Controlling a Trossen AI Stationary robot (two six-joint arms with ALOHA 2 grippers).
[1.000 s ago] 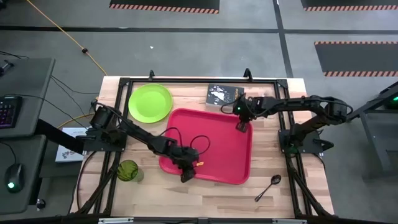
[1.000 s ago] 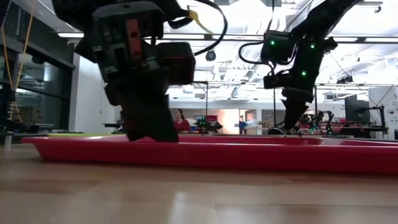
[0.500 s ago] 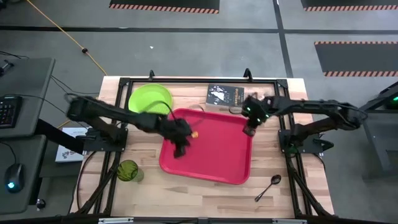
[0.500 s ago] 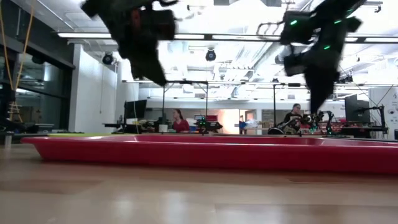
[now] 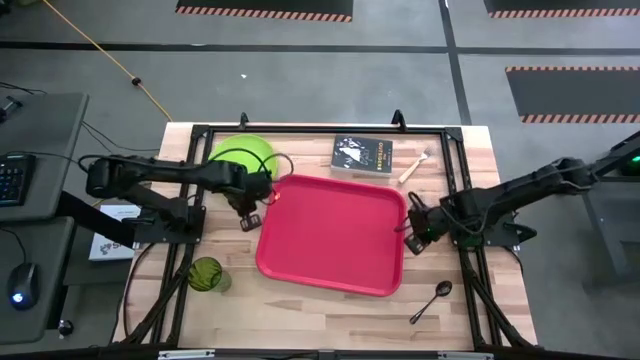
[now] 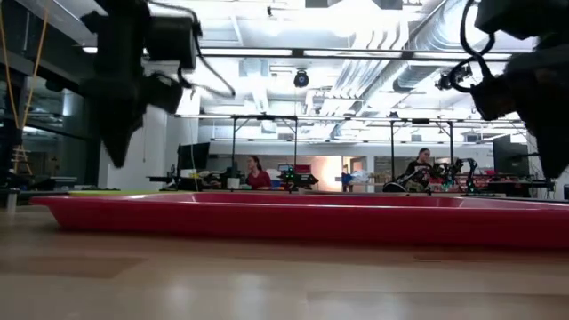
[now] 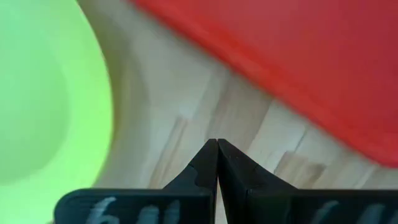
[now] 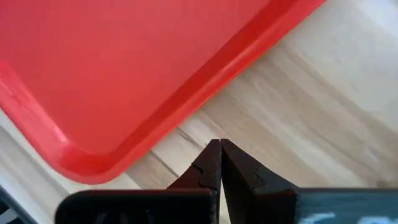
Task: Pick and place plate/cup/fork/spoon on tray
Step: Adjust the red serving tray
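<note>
A: What lies on the table?

B: A red tray [image 5: 330, 235] sits mid-table with nothing in it, long axis running left to right. The green plate [image 5: 240, 155] is off its far-left corner, a black book [image 5: 362, 154] beyond its far edge. The cup [image 5: 206, 274] stands upright near the front left. The fork [image 5: 412, 166] lies right of the book, the spoon [image 5: 432, 299] front right; both slant diagonally.

A: And the grippers?

B: The left gripper [image 5: 248, 219] hovers between plate and tray, fingers pressed together, empty. The right gripper [image 5: 414, 238] is beside the tray's right rim, also closed on nothing.

A: The step?

B: Likely the plate: open first, then pinch its rim.
</note>
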